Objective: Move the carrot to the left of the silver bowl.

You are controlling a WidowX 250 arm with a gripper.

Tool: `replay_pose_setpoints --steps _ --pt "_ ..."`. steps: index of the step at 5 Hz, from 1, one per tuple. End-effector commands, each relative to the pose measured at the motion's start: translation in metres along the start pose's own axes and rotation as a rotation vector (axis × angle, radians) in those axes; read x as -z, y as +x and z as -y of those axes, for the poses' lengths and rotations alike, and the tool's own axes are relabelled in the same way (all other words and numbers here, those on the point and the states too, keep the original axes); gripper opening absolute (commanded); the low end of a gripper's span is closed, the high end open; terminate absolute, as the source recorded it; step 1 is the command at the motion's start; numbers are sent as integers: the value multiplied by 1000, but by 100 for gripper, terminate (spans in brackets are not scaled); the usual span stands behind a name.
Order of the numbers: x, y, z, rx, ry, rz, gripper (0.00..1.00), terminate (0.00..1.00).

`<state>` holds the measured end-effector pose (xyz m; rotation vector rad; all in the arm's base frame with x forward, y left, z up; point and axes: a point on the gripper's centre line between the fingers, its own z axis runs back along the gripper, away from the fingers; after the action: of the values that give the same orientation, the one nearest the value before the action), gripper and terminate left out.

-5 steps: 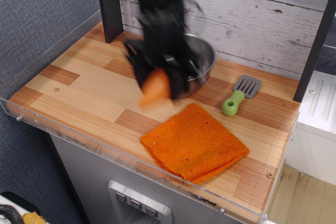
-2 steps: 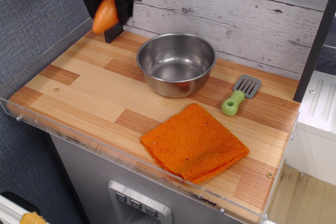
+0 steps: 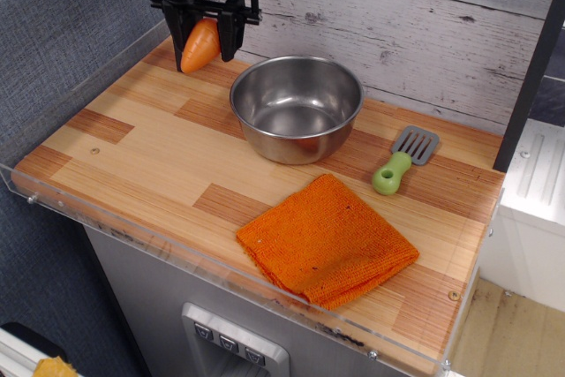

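Observation:
The orange toy carrot [image 3: 199, 44] hangs tip-down between the fingers of my black gripper [image 3: 206, 37], which is shut on it at the back left of the wooden counter. It is held to the left of the silver bowl [image 3: 297, 109]. The bowl stands upright near the back middle and looks empty. Whether the carrot's tip touches the wood cannot be told.
A folded orange knitted cloth [image 3: 326, 239] lies at the front right. A grey spatula with a green handle [image 3: 403, 161] lies right of the bowl. A dark post [image 3: 183, 50] stands just behind the gripper. A clear plastic rim [image 3: 132, 236] lines the counter's front edge.
My gripper carried the carrot from in front of the bowl up to the back left, then came down and slightly right, closer to the counter.

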<state>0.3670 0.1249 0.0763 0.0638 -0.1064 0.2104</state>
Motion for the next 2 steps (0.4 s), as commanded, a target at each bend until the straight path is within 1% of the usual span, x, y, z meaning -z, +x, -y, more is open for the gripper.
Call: replay_pose_setpoints --steps 1,2 --pt "3 -2 -21 -39 58 77 0 0" --pt "18 0 -28 -66 53 59 0 0"
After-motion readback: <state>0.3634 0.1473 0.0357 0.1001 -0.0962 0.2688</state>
